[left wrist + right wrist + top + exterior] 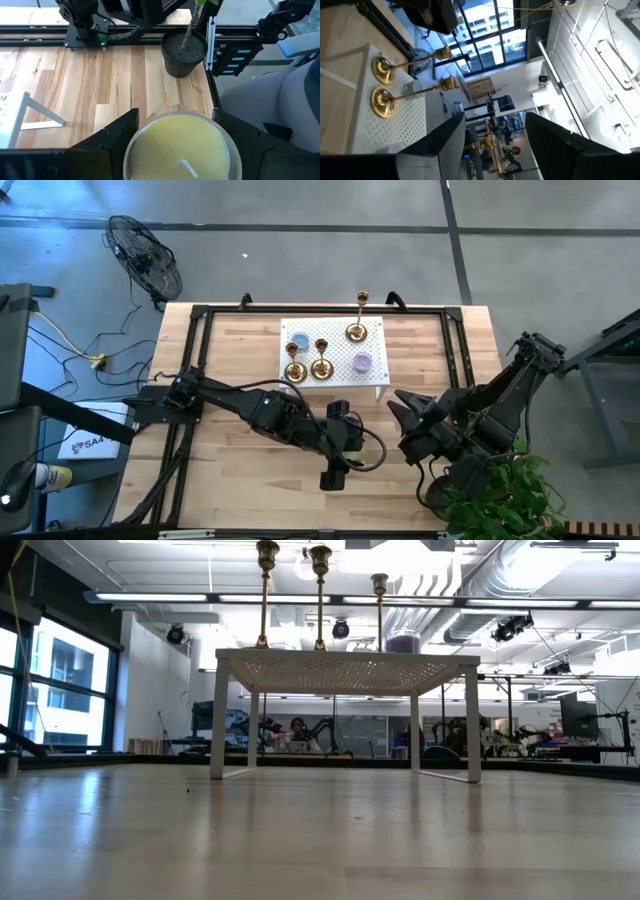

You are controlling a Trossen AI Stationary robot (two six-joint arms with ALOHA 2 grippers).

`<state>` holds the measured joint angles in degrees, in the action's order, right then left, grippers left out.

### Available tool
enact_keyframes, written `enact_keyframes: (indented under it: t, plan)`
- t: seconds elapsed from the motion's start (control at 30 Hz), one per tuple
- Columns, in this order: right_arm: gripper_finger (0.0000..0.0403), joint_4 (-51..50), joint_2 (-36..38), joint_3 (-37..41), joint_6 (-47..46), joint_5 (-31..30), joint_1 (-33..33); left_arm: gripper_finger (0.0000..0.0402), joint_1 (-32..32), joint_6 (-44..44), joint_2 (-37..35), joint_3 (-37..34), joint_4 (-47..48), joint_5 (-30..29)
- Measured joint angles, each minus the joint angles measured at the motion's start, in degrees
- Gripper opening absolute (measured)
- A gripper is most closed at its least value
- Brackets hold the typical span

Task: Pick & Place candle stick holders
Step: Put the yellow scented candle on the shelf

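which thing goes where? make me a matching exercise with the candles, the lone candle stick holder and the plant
Things
1. yellow candle jar
2. purple candle jar
3. lone candle stick holder
4. potted plant

Places
a. at the white stand's edge, apart from the other two holders
b. between the left gripper's fingers
c. on the table by the right arm's base
d. on the stand, nearest the open right gripper

Pairs: 1-b, 2-d, 3-a, 4-c

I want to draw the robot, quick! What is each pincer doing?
Left pincer: shut on a candle jar.
Right pincer: open, holding nothing.
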<state>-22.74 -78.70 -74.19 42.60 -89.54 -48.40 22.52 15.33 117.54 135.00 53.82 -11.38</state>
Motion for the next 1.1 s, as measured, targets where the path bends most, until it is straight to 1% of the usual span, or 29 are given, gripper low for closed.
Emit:
enact_keyframes:
  t: [0.2, 0.37, 0.47, 0.7, 0.8, 0.9, 0.97, 1.03, 1.1]
  plan:
    - [0.0222, -0.8, 0.0, 0.0, 1.4, -0.1, 0.0, 0.0222, 0.0, 0.0, 0.0, 0.0, 0.0, 0.1]
    - [0.024, -5.2, -0.1, 0.0, 1.2, 0.1, -0.7, 0.0222, 0.0, 0.0, 0.0, 0.0, -0.1, 1.4]
    - [0.0249, -5.9, -0.5, 0.0, 1.0, 0.2, -1.3, 0.0222, 0.0, 0.0, 0.0, 0.0, -0.1, 1.4]
    - [0.0261, -6.5, -1.6, 0.0, 1.2, -0.1, -1.9, 0.0222, 0.0, 0.0, 0.0, 0.0, -0.1, 1.4]
    - [0.0261, -6.3, -1.6, 0.0, 1.6, 2.2, -1.9, 0.0222, 0.0, 0.0, 0.0, 0.0, -0.1, 1.4]
    - [0.0261, -4.3, -1.6, 0.0, 2.8, 3.1, -1.7, 0.0222, 0.0, 0.0, 0.0, 0.0, -0.1, 1.4]
    - [0.0262, -3.5, -1.6, 0.0, 1.1, 4.2, -1.7, 0.0222, 0.0, 0.0, 0.0, 0.0, -0.1, 1.4]
    - [0.0262, -2.3, -1.6, 0.0, 1.0, 6.6, -1.3, 0.0222, 0.0, 0.0, 0.0, 0.0, -0.1, 1.4]
    - [0.0262, -0.9, -1.6, 0.0, -1.5, 8.7, -1.0, 0.0222, 0.0, 0.0, 0.0, 0.0, -0.1, 1.4]
